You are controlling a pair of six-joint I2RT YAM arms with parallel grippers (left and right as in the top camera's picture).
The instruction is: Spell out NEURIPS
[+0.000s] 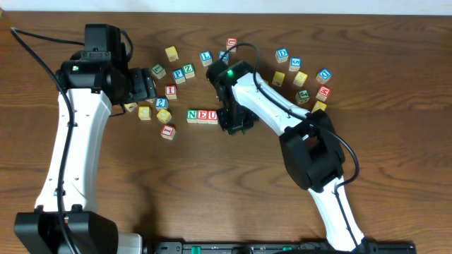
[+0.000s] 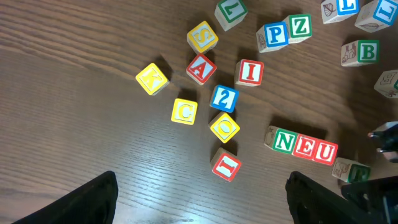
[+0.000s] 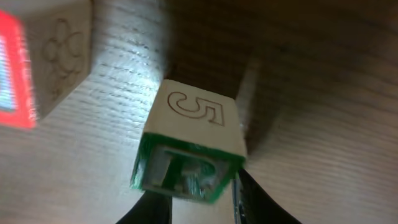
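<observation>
Blocks N (image 1: 192,115), E (image 1: 203,115) and U (image 1: 212,116) lie in a row on the table; the row also shows in the left wrist view (image 2: 305,146). My right gripper (image 1: 233,124) is just right of the U, shut on a green R block (image 3: 189,149) with a 5 on its side. The red U block (image 3: 37,62) is close on the left of it. The green block also shows in the left wrist view (image 2: 352,172). Loose red I (image 2: 250,73), blue P (image 2: 273,34) and yellow S (image 2: 202,37) blocks lie apart. My left gripper (image 2: 202,205) is open and empty above the table.
Loose blocks K (image 2: 152,78), G (image 2: 184,112), 2 (image 2: 224,98) and a second red I (image 2: 226,165) lie left of the row. Several more blocks, among them a blue D (image 1: 282,54), lie at the back right.
</observation>
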